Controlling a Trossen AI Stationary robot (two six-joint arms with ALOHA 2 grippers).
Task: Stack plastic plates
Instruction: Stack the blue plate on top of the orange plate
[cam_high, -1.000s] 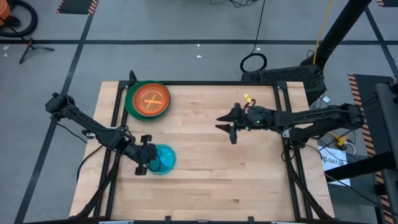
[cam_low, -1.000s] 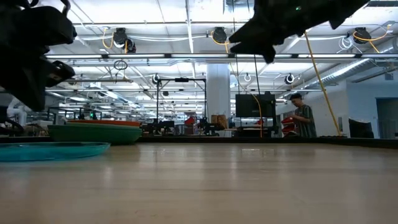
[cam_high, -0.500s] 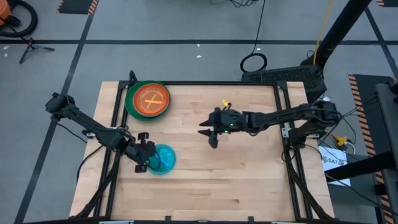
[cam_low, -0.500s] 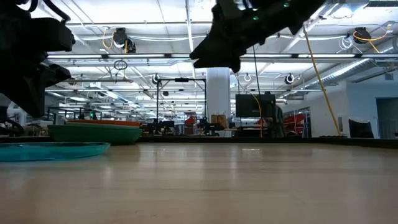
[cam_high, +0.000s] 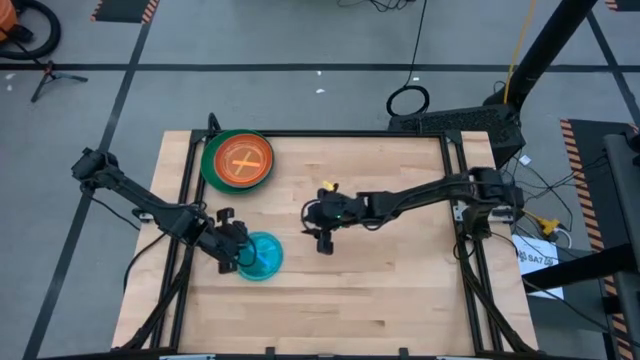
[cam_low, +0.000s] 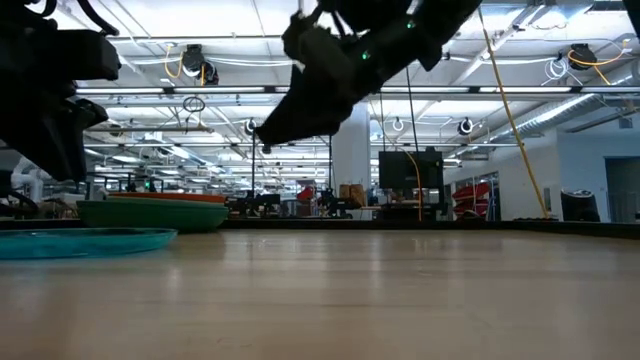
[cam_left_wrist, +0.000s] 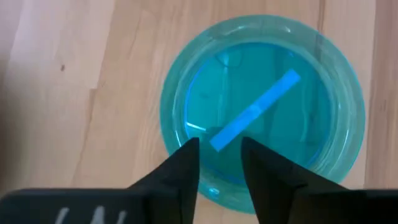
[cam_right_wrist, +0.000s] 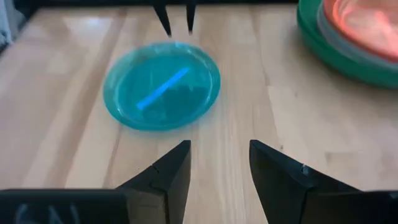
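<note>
Plates first: from the high view I see a stack (cam_high: 238, 161) at the table's (cam_high: 400, 300) far left corner, a translucent orange plate nested in a dark green plate, while the cyan plate (cam_high: 263, 255) lies alone nearer the front left, with the left gripper (cam_high: 236, 252) at its rim and the right gripper (cam_high: 324, 238) over bare wood mid-table, wide clear board beyond. Low down, I see the cyan plate (cam_low: 85, 241) flat and shallow before the green stack (cam_low: 155, 213). My left wrist view shows its fingers (cam_left_wrist: 182, 171) parted over the cyan plate's (cam_left_wrist: 263, 112) near rim, a pale blue strip across its middle; my right wrist view shows its own fingers (cam_right_wrist: 169, 171) spread apart, empty, facing that plate (cam_right_wrist: 161, 84).
</note>
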